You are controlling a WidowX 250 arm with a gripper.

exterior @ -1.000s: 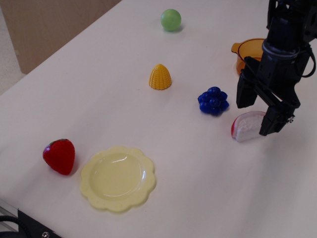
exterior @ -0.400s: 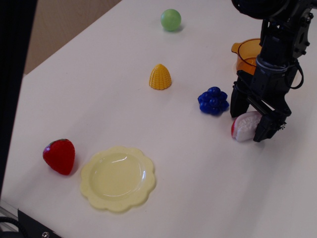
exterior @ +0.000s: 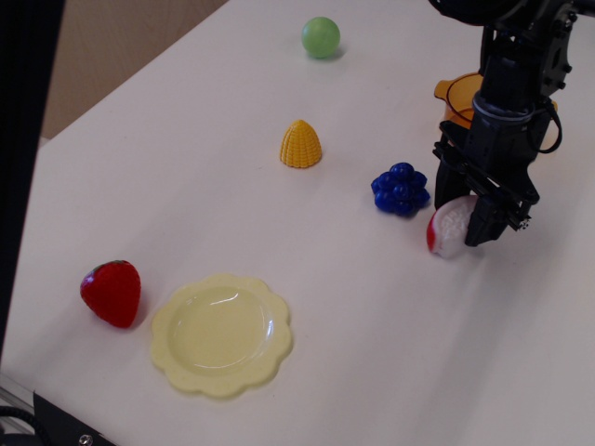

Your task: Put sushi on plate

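1. One gripper (exterior: pixel 462 206), right of frame, jaws narrowed around one sushi (exterior: pixel 447 227) resting on the table
2. One plate (exterior: pixel 222 334) lower left, one strawberry (exterior: pixel 112 292) beside it
3. One grape cluster (exterior: pixel 400 189), one corn (exterior: pixel 301 144), one green ball (exterior: pixel 321 37)

Sitting on the table (exterior: pixel 186 167): one sushi (exterior: pixel 448 229) at right, one plate (exterior: pixel 222 334) at lower left, one strawberry (exterior: pixel 111 293) at far left, one corn piece (exterior: pixel 301 144) at centre top, one green ball (exterior: pixel 321 37) at top, one blue grape cluster (exterior: pixel 401 189), one orange pot (exterior: pixel 461 96) at upper right. Reaching in: one pincer (exterior: pixel 462 210).
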